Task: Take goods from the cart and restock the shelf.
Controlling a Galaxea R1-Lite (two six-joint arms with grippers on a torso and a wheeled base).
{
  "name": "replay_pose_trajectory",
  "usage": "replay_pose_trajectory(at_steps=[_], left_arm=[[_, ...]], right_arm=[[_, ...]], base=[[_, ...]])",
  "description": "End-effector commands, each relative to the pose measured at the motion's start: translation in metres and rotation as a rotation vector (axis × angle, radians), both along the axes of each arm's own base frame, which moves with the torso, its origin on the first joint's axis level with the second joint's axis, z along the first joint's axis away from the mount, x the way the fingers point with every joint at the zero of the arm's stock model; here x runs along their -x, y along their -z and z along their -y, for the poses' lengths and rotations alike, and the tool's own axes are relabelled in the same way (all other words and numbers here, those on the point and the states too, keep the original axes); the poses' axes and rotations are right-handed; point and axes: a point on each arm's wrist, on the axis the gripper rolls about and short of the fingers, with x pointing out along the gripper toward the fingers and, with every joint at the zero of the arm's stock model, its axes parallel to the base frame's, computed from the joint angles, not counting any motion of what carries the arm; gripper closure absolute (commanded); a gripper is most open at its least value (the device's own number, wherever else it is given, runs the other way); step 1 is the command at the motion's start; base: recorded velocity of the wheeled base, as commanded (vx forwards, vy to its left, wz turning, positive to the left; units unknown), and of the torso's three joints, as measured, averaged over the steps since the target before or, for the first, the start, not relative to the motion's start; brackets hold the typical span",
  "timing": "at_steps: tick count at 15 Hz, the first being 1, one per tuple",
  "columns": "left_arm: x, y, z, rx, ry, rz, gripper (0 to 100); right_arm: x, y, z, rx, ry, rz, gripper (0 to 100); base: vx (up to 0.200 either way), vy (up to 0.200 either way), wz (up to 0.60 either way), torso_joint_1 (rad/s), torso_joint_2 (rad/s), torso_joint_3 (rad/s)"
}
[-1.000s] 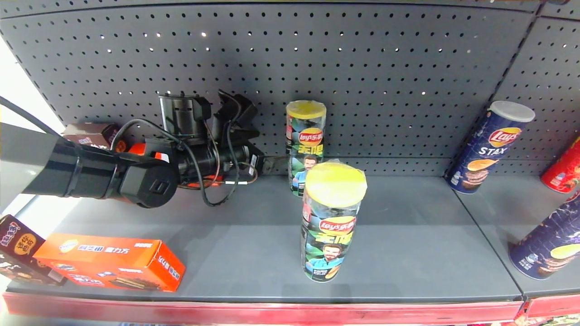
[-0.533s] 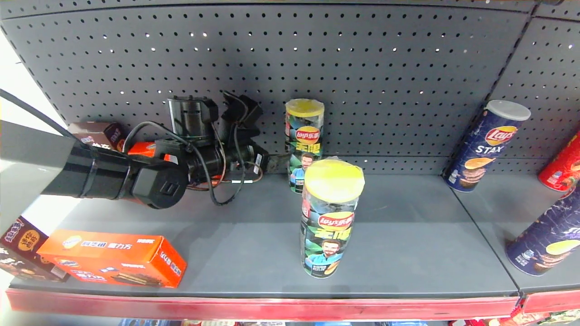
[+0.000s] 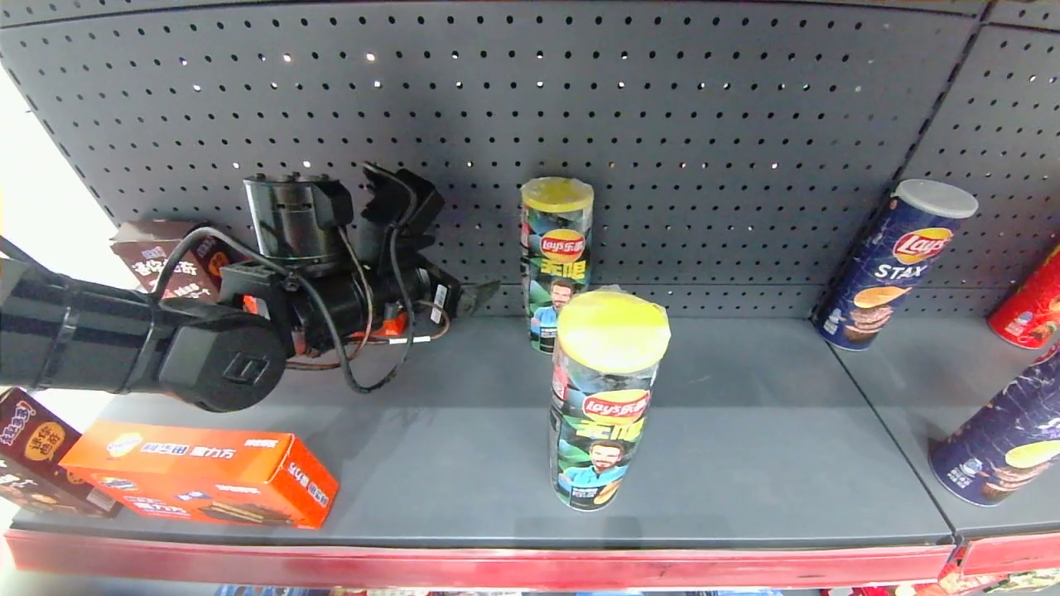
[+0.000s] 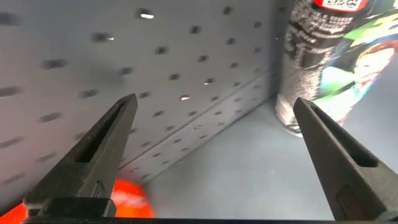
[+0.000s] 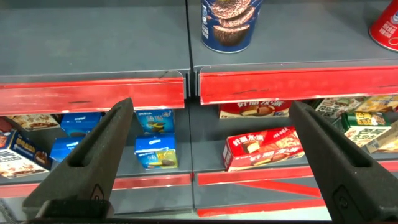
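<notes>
The left arm covers much of the orange box at the back left of the shelf. The red tube and the leaning dark blue tube are cut by the head view's right edge. In the left wrist view the green-and-black crisp tube is cut off, and an orange-red patch is too blurred to name.

Even, moderately bright light covered the shelf, white glare washed out the far left edge, pinpoints shone through the pegboard holes, and straight lines bowed near the borders.
</notes>
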Motion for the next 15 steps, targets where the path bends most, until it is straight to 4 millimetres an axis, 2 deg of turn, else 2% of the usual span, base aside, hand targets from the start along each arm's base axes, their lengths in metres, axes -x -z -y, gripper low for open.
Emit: replay_pose_trajectory(at_steps=[1,3,6,11,15], left_arm=[[0.016,-0.002,0.004,-0.02,-0.014,0.021,0],[0.027,0.009,0.019,-0.061,-0.06,0.053,0],[0.028,0.016,0.039,-0.093,-0.18,0.063,0],[-0.005,0.026,0.065,-0.075,-0.299,0.104,0],[-0.008,0.034,0.078,-0.083,-0.285,0.094,0]], right_arm=[[0.0,0.0,0.0,0.0,0.0,-0.002,0],[0.0,0.0,0.0,0.0,0.0,-0.002,0],[0.0,0.0,0.0,0.0,0.0,-0.002,0],[0.0,0.0,0.0,0.0,0.0,-0.003,0],[0.0,0.0,0.0,0.0,0.0,-0.002,0]], base=[[0.0,0.0,0.0,0.0,0.0,0.0],[0.0,0.0,0.0,0.0,0.0,0.0],[0.0,0.0,0.0,0.0,0.0,0.0],[0.0,0.0,0.0,0.0,0.0,0.0],[0.0,0.0,0.0,0.0,0.0,0.0]])
